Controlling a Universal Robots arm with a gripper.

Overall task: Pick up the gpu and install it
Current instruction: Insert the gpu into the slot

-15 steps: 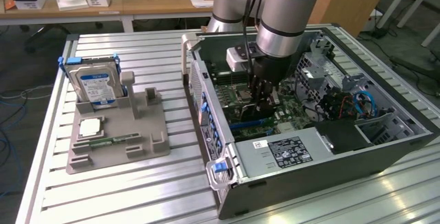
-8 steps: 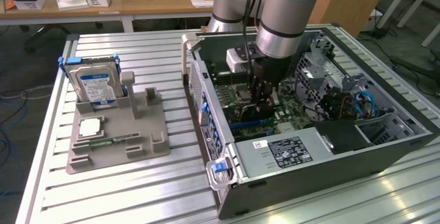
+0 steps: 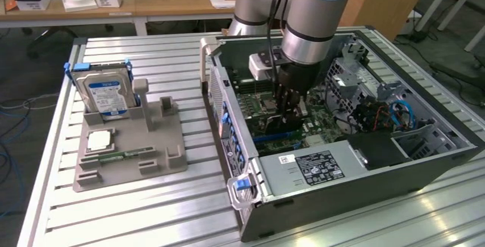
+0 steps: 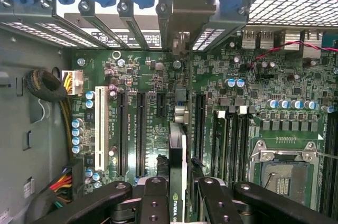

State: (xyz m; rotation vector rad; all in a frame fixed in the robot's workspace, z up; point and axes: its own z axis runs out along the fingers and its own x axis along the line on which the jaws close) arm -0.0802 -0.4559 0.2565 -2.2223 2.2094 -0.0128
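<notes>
Gpu (image 4: 178, 150), clamped edge-on in the hand (image 4: 178, 189), hangs inside the open case (image 3: 341, 196) near the motherboard (image 4: 158, 71).

Ribbed aluminium table (image 3: 151, 59); matt dark metal case (image 3: 341, 199); matt grey plastic holder (image 3: 144, 145); glossy green circuit board (image 4: 158, 71); matt black gpu (image 4: 175, 182)
</notes>
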